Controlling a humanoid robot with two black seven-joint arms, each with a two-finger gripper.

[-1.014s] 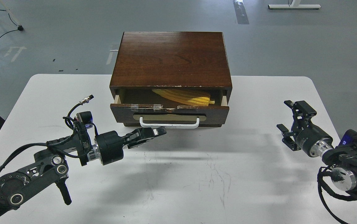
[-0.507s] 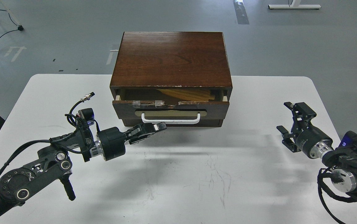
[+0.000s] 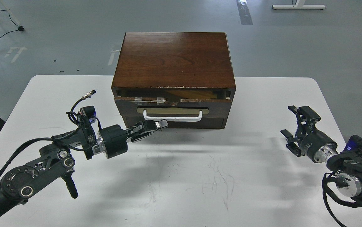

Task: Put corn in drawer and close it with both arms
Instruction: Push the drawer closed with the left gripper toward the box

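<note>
The dark-brown drawer (image 3: 173,106) with its white bar handle (image 3: 172,116) stands only a narrow gap out of the wooden cabinet (image 3: 173,60). Through the gap a thin strip of the yellow corn (image 3: 188,93) shows in shadow. My left gripper (image 3: 161,124) is shut, its fingertips right at the drawer front just below the left part of the handle. My right gripper (image 3: 291,121) is open and empty, off to the right over the table, well away from the cabinet.
The cabinet stands at the back middle of the white table (image 3: 199,176). A plain dark panel (image 3: 174,123) sits under the drawer. Grey floor with cables and desk feet lies beyond the table.
The drawer has slid back into the cabinet, from about a third open to a thin gap, with my left gripper following it forward. The corn is now almost hidden. The right arm dropped slightly.
</note>
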